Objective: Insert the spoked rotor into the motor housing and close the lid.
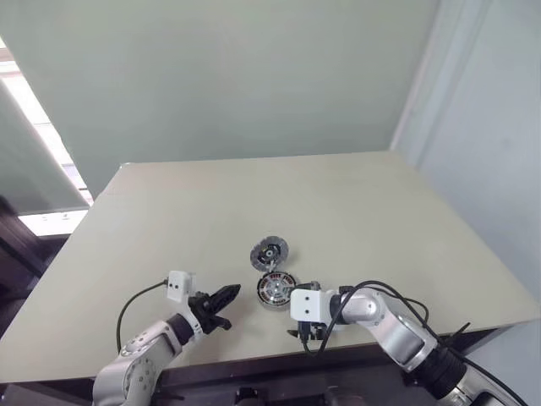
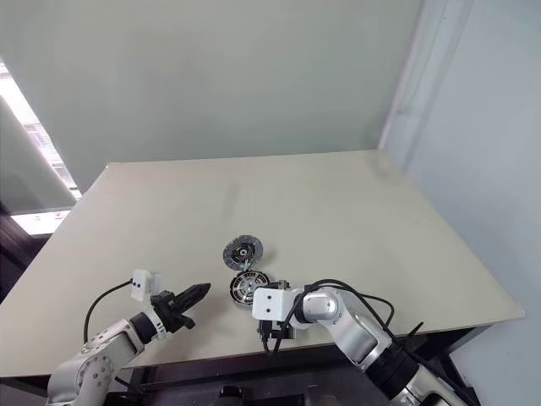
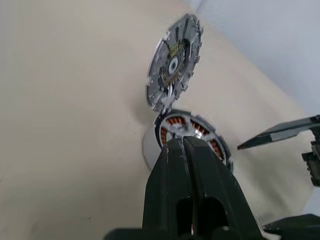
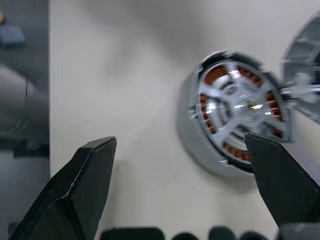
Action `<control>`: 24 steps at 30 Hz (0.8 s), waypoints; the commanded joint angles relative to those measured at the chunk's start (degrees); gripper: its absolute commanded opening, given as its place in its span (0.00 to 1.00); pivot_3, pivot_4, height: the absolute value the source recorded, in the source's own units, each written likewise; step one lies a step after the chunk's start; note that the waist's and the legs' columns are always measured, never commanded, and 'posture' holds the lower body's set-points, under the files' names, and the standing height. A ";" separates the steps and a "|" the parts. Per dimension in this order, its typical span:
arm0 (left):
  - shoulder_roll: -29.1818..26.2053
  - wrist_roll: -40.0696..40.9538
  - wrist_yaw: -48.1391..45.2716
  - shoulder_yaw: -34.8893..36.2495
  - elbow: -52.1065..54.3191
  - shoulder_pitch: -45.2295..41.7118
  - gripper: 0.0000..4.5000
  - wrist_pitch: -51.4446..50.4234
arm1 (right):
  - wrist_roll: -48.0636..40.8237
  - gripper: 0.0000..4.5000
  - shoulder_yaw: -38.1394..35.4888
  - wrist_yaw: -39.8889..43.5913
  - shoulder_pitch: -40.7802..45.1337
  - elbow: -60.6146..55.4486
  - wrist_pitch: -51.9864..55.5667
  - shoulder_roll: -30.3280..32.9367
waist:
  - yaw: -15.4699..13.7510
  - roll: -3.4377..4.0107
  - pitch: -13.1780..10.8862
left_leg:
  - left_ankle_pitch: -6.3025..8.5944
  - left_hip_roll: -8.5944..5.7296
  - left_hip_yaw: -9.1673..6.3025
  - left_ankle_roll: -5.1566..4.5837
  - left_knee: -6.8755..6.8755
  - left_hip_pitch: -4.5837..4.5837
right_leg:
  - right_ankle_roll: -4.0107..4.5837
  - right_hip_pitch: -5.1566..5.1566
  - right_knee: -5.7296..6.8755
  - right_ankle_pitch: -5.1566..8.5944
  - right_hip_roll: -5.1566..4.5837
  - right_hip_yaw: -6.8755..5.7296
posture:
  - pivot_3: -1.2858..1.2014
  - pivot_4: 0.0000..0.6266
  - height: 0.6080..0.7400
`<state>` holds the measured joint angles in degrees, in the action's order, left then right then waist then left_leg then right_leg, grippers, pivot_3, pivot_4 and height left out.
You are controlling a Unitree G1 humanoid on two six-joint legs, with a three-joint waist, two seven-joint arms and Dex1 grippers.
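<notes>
The right gripper (image 4: 180,200) is standing wide open and empty just short of the motor housing (image 1: 275,288), nearer to it than the left gripper (image 1: 221,298), which is pinched shut on nothing off to the housing's left. The spoked rotor (image 4: 240,107) is already sitting in the housing on the counter (image 1: 338,211). Just beyond it, touching its far edge, the lid (image 1: 269,253) is lying. The left wrist view is showing that contact; the right wrist view is showing the rotor's spokes over the copper windings.

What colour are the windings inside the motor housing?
Copper-orange, between silver spokes, on the motor housing; the right wrist view shows it best.
</notes>
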<state>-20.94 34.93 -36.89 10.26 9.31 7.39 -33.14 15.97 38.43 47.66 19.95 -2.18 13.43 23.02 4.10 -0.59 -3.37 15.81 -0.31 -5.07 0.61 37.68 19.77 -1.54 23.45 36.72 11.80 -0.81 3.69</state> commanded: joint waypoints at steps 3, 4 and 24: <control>-0.96 -0.74 -0.64 -0.79 2.13 -0.37 0.00 1.16 | 3.07 0.99 -0.13 -0.73 2.62 1.29 -1.46 -0.51 | -0.01 0.00 0.00 | 0.00 0.00 -0.01 0.00 0.03 0.00 | 0.00 -0.01 0.00 0.00 -0.01 0.00 | 0.52 0.00 1.00; -0.91 -0.82 -0.60 -1.02 2.15 -0.47 0.00 1.15 | 3.46 0.99 -0.27 -1.06 2.86 1.64 -1.56 -0.76 | -0.01 0.00 0.00 | 0.00 -0.01 -0.01 0.00 0.03 0.00 | 0.00 -0.01 0.00 0.00 -0.01 0.00 | 0.52 0.00 1.00; -2.14 -2.46 -0.80 -4.18 2.39 -2.40 0.00 0.10 | 8.68 0.99 3.91 10.02 10.85 -3.93 14.16 -1.59 | 0.00 0.02 -0.01 | 0.00 0.01 -0.06 0.00 0.01 -0.01 | 0.00 0.00 0.02 0.00 0.00 -0.05 | 0.52 0.00 1.00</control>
<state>-22.58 32.44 -37.43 5.97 9.31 6.18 -33.21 23.13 41.21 56.24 29.09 -4.35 26.35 21.78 4.10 -0.57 -3.37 15.80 -0.30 -5.13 0.61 37.67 19.76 -1.54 23.45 36.74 11.80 -0.81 3.63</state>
